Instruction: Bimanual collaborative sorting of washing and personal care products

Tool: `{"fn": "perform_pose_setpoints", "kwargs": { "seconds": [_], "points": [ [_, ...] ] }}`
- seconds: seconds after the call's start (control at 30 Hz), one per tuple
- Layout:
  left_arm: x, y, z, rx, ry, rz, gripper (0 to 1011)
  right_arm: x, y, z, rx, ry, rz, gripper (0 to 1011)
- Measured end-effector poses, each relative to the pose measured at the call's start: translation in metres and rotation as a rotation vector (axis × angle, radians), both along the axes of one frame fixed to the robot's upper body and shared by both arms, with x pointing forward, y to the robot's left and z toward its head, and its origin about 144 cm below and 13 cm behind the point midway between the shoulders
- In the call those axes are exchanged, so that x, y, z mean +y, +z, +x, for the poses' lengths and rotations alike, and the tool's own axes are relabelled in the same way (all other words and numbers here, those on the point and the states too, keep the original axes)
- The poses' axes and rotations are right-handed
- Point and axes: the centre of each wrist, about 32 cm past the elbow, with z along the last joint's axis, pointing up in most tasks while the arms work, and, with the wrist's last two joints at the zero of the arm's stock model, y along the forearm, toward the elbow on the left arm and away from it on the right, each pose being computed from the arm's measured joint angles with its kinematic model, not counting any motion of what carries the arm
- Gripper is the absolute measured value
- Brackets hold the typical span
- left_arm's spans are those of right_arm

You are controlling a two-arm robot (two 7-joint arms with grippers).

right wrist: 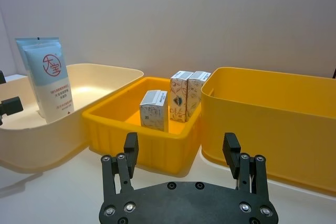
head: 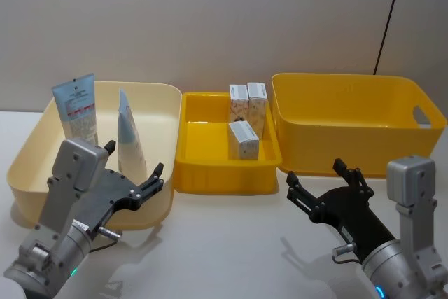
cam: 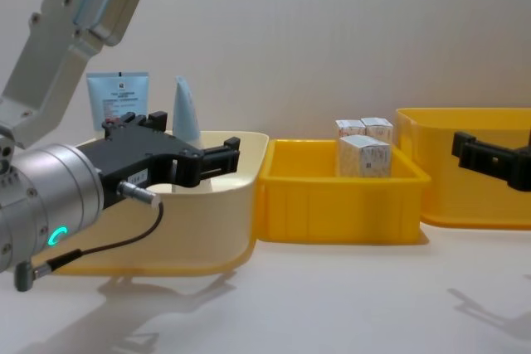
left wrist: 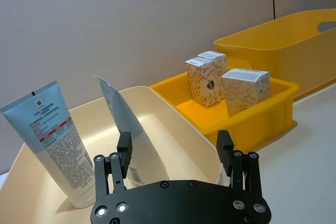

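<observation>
- 2 tubes (head: 75, 106) stand in cream bin (head: 159, 103), partly hidden behind left gripper (head: 133, 159), fingers apart.
- 3 cartons (head: 243, 138) sit in yellow tray (head: 224, 176).
- Empty right gripper (head: 315, 174) hovers, fingers spread.

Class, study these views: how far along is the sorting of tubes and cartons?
Done, apparently: the text-label tube and the red-mark tube stand in the cream bin; three cartons sit in the small yellow tray. In hand: nothing; left gripper and right gripper hover open before the bins. Left: every product seen is already binned, so probably little.
</observation>
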Motion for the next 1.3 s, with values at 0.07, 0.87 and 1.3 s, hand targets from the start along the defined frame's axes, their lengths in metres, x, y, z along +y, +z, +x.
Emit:
{"fn": "perform_pose_setpoints", "kwargs": {
  "seconds": [0.07,0.87,1.3],
  "points": [
    [0.0000,0.0000,0.0000,0.000,0.000,0.000,1002,0.0000,0.0000,0.0000,0.000,0.000,0.000,1001],
    [0.0000,0.0000,0.0000,0.000,0.000,0.000,1002,0.0000,0.0000,0.0000,0.000,0.000,0.000,1001],
    [0.0000,0.0000,0.0000,0.000,0.000,0.000,1002,0.0000,0.0000,0.0000,0.000,0.000,0.000,1001]
  ]
}}
